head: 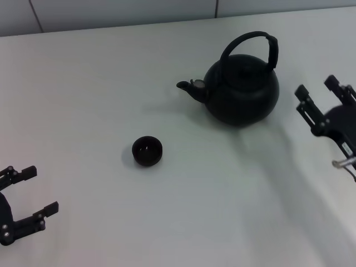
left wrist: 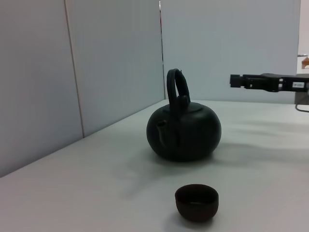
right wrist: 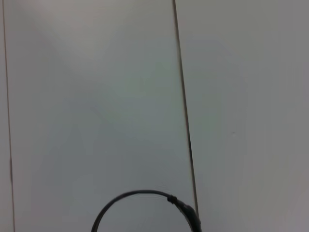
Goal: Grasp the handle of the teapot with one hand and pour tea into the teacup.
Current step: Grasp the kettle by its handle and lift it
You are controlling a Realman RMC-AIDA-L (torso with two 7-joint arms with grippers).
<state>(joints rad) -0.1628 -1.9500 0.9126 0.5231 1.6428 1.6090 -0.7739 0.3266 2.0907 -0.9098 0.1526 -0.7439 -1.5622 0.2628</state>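
Standing apart: one teapot point(head: 242, 89), one teacup point(head: 147, 151), two grippers, jaws released.

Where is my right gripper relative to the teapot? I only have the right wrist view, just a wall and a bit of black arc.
Observer: That arc is the handle. In the head view the right gripper is beside the teapot, on its right, apart from it and open.
Operator: Which way does the spout face?
Observer: Toward the robot's left, away from that gripper; the handle arches over the lid, upright.
Operator: And the teacup?
Observer: The teacup stands on the table, left of the teapot and nearer the robot, touching nothing.
Operator: Left arm?
Observer: The left gripper is open, low at the near left, apart from both.
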